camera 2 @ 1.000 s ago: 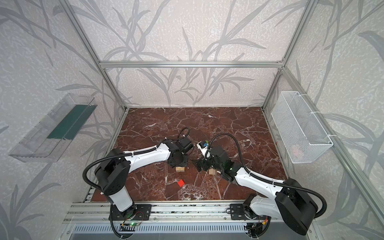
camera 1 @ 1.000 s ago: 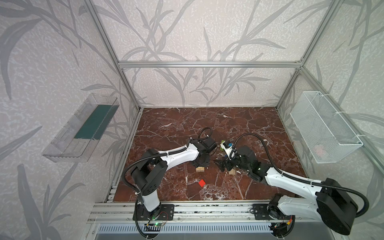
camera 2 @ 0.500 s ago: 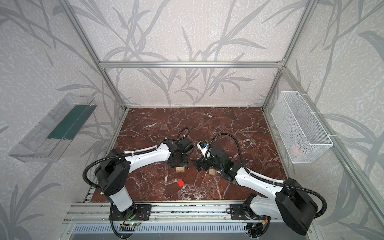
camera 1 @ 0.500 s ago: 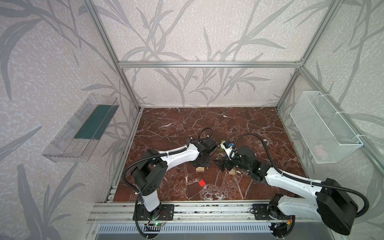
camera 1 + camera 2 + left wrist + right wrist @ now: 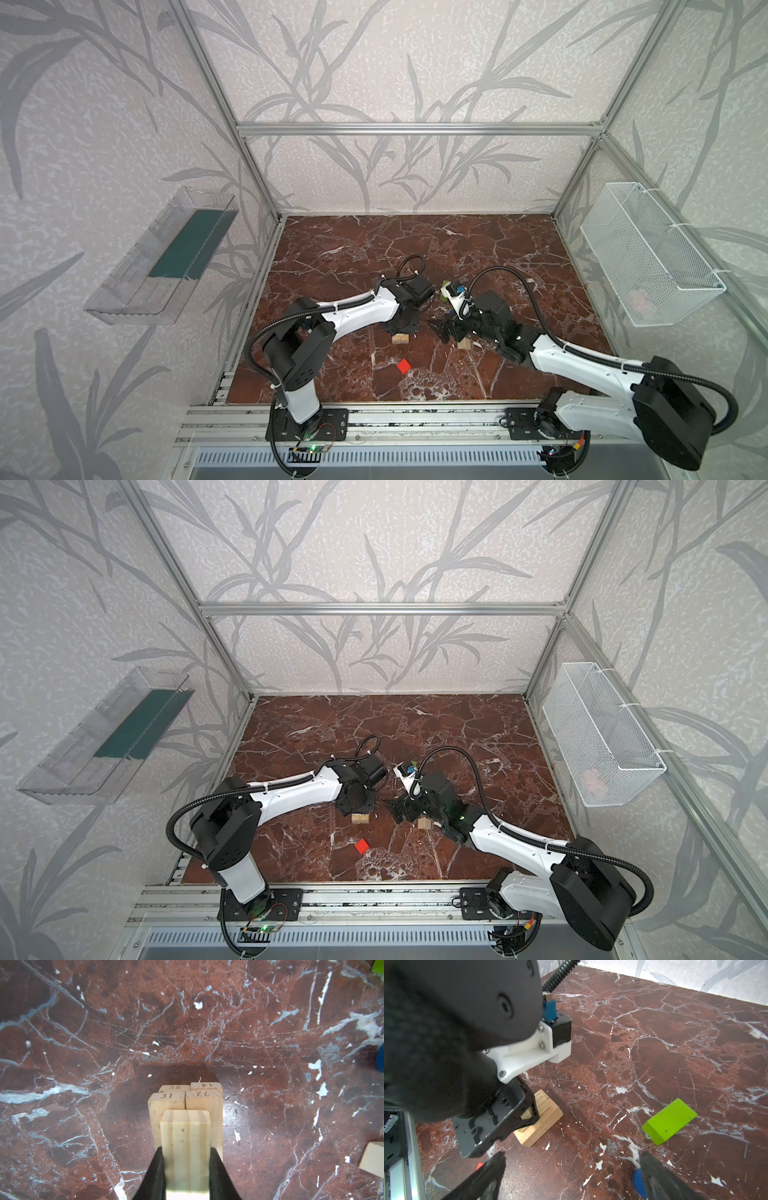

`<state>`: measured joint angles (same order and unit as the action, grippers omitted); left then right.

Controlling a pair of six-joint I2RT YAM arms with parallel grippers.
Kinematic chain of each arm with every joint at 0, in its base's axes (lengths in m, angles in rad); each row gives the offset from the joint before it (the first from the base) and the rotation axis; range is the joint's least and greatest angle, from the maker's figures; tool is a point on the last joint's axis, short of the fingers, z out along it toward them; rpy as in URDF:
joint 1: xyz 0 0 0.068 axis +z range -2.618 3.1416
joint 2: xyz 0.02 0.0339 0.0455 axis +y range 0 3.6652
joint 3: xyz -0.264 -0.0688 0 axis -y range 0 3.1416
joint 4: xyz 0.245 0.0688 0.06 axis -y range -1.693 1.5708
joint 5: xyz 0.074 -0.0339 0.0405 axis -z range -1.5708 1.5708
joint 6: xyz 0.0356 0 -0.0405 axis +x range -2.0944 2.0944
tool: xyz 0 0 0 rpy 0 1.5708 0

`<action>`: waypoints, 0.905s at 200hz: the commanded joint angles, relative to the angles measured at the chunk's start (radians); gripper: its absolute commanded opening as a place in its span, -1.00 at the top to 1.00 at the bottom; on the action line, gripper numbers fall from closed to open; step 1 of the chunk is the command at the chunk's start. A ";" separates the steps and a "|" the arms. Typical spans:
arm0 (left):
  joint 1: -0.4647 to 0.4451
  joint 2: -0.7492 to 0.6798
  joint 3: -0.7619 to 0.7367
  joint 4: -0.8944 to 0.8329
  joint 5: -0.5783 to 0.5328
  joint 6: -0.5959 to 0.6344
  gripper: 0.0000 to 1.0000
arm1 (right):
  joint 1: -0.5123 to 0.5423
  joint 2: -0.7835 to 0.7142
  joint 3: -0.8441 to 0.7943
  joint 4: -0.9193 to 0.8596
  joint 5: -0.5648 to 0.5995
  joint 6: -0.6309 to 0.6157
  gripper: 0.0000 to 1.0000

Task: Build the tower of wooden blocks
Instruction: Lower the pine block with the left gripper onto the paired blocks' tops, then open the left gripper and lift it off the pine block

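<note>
Left fingers (image 5: 158,1167) pinch a pale plank (image 5: 185,1136) over the tower (image 5: 204,1101); right fingers (image 5: 654,1172) spread wide.
We see the tower mid-desk (image 5: 415,249): four planks in a two-by-two bundle, the held plank lengthwise on top, contact unclear. In a top view the red cube (image 5: 404,366) is at its 6 o'clock, the pointed piece (image 5: 464,344) at 3, the lime-green oblong (image 5: 445,292) between 1 and 2. The blue piece (image 5: 638,1182) is just beside one right finger.

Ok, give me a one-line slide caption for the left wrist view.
Left gripper shut on a pale plank, holding it over four numbered planks stacked two by two on the marble floor.
</note>
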<state>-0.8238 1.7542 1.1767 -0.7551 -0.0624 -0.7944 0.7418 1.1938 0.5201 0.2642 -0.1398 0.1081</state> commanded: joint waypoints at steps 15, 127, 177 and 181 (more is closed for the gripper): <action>-0.005 0.001 0.023 -0.020 -0.027 -0.006 0.65 | -0.005 -0.028 -0.010 0.013 0.003 0.007 -0.98; -0.005 -0.026 0.014 -0.020 -0.046 -0.016 0.35 | -0.007 -0.028 -0.010 0.013 0.002 0.010 -0.98; -0.005 -0.026 0.011 -0.016 -0.038 -0.017 0.29 | -0.007 -0.033 -0.011 0.015 0.000 0.011 -0.98; -0.005 -0.026 0.012 -0.016 -0.038 -0.017 0.29 | -0.007 -0.034 -0.012 0.015 0.000 0.011 -0.98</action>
<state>-0.8238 1.7538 1.1767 -0.7544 -0.0807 -0.7975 0.7383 1.1881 0.5198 0.2646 -0.1398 0.1120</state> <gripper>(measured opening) 0.351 0.991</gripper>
